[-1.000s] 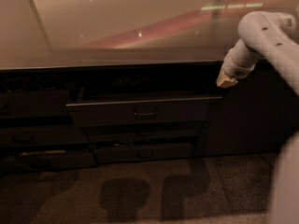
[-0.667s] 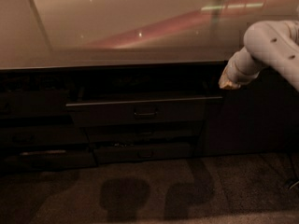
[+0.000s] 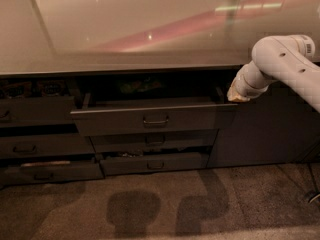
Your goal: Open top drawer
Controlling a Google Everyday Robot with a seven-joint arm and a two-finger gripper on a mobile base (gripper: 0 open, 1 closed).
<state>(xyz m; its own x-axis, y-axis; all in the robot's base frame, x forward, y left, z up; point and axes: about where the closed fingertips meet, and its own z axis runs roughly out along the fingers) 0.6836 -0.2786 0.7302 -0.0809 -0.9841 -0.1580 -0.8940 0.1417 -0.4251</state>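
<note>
Under the pale countertop [image 3: 150, 29], at the middle of the cabinet run, we log the top drawer [image 3: 115, 121] standing partly out of its bay: its long dark front sits proud of the narrower fronts below it, its grey side walls show at both ends, and some dim contents lie at the back, too dark to name. Its small loop handle [image 3: 155, 120] hangs free, nothing on it. Over the last second the drawer front has not shifted; what has changed is the arm [image 3: 285, 66], whose white elbow has sunk lower and swung a little left, carrying the gripper [image 3: 238, 97] down from the shadow under the counter edge to the drawer's top right corner. It now sits just beside or against that corner, well away from the handle; we cannot tell contact, but the gripper is closed. At right, the plain cabinet door [image 3: 265, 134] is shut. Our reading: the pull itself is largely made and the drawer counts as open, though not fully drawn. With the gripper at the corner instead of the handle, we judge it is either moving away or set to nudge the front further.
</note>
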